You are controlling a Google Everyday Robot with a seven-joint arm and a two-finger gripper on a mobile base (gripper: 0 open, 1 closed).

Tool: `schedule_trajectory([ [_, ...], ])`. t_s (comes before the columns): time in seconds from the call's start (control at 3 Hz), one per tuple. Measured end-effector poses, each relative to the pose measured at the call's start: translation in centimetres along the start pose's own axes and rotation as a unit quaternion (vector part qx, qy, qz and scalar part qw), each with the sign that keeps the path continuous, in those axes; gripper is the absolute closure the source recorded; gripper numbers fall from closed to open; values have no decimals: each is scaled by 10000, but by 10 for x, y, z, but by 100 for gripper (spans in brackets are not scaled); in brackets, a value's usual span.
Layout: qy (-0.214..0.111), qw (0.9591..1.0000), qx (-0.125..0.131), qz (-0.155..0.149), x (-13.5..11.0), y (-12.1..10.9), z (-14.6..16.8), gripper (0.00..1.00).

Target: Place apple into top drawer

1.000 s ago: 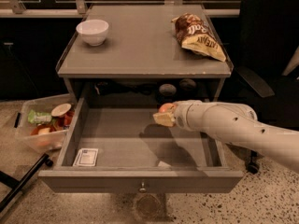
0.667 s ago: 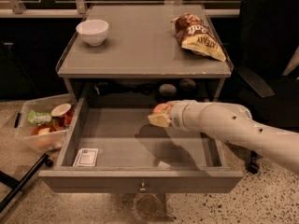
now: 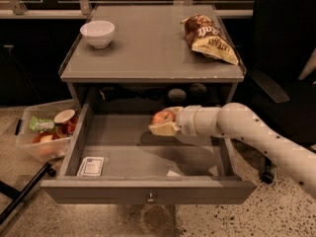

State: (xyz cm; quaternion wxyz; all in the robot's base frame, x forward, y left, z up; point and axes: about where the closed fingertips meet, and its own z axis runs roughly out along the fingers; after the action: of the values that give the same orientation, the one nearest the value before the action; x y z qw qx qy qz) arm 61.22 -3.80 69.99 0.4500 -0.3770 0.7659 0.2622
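Note:
The top drawer (image 3: pixel 148 191) of the grey table is pulled wide open, its knob at the front centre. My gripper (image 3: pixel 165 122) reaches in from the right on a white arm and hangs over the middle of the drawer's inside. It is shut on the apple (image 3: pixel 163 117), a small red-orange fruit held between the pale fingers (image 3: pixel 163 129), above the drawer floor.
A white bowl (image 3: pixel 98 33) and a chip bag (image 3: pixel 210 38) lie on the tabletop (image 3: pixel 148 48). A small white card (image 3: pixel 91 166) lies in the drawer's front left corner. A clear plastic bin (image 3: pixel 44 132) with snacks stands on the floor left. A dark chair stands at the right.
My gripper has moved left with the apple, further over the middle of the open drawer. Nothing else has moved.

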Motion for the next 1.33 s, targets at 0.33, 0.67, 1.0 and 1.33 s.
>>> schedule_trajectory([
  [0.33, 82, 9911, -1008, -862, 15, 39, 51, 100],
  [0.67, 178, 9728, -1509, -1746, 31, 59, 79, 100],
  [1.0, 245, 9609, -1633, -2222, 42, 66, 91, 81],
  [1.33, 339, 9546, -1700, -2424, 51, 69, 98, 58],
])
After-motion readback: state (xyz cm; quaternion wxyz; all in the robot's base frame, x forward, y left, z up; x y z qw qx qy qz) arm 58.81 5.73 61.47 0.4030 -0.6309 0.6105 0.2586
